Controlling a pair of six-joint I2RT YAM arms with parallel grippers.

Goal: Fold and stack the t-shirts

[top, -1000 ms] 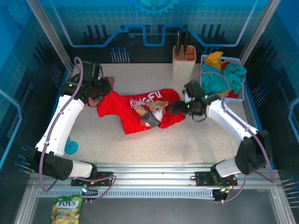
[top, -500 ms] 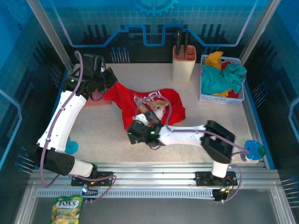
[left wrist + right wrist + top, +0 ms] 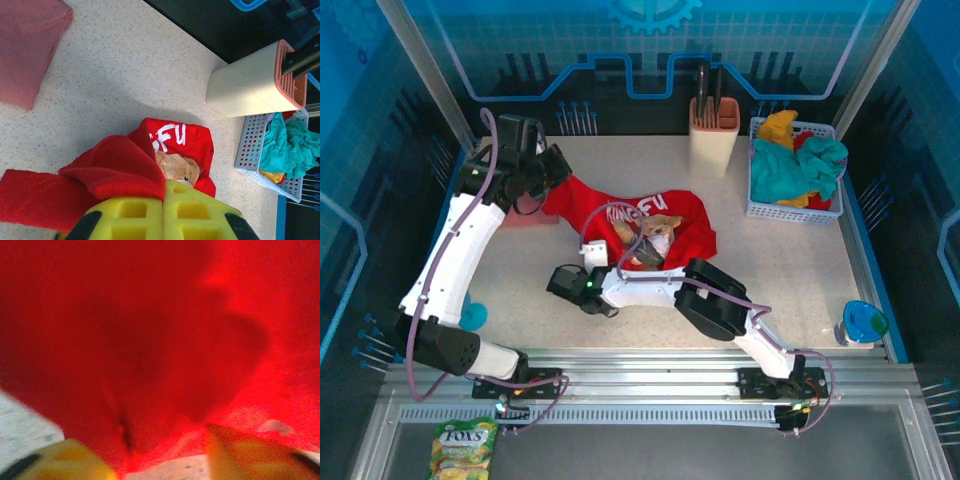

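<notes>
Left gripper [image 3: 162, 197] clenched on a bunched edge of the red t-shirt [image 3: 665, 215], held up at the far left of the table [image 3: 770, 290]. Right gripper [image 3: 567, 284] low at the near hem, fingers apart, red cloth at the mouth (gripped or not: cannot tell). Pink t-shirt [image 3: 30, 50] flat just beside. Risks: pinching a doubled layer, giving a crooked fold; pulling against the left hold, dragging red cloth over the pink.
</notes>
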